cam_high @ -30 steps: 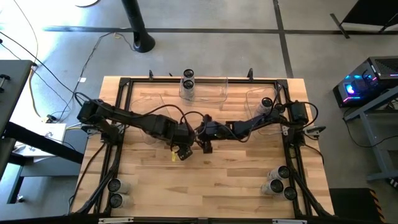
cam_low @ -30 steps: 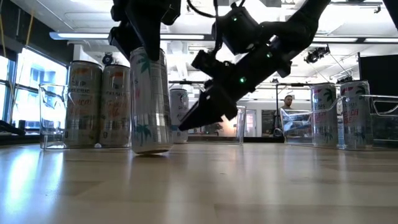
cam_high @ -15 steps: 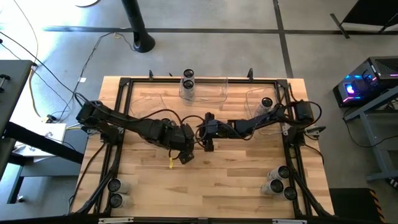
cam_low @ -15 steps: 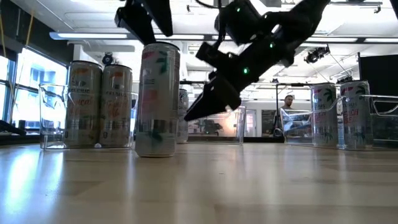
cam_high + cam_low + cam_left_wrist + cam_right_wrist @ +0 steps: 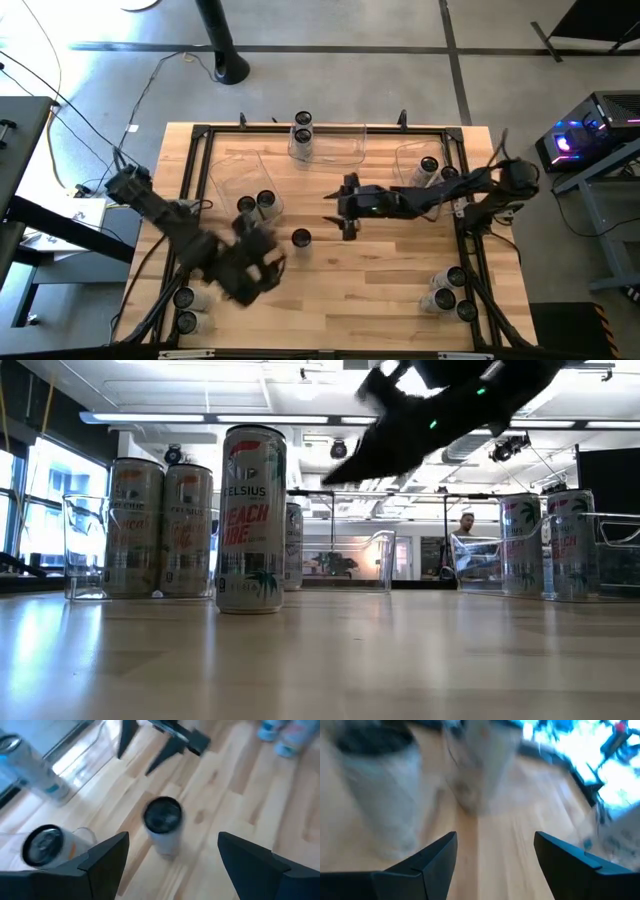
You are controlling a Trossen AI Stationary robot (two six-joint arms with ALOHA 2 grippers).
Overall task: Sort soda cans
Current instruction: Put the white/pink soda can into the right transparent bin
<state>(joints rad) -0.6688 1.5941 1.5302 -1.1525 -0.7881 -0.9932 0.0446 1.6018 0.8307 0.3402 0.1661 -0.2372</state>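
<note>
Standing alone: one can (image 5: 301,238) mid-table; both end effectors (image 5: 262,275) (image 5: 347,229) gaping (empty).

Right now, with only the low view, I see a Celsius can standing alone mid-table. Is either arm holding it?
Observer: No. From above, the Celsius can stands free. The left arm is off toward the front-left corner with its jaws open.
Operator: And the dark arm overhead in my view?
Observer: That is the right arm. Its open jaws hang to the can's right, apart from it.
</note>
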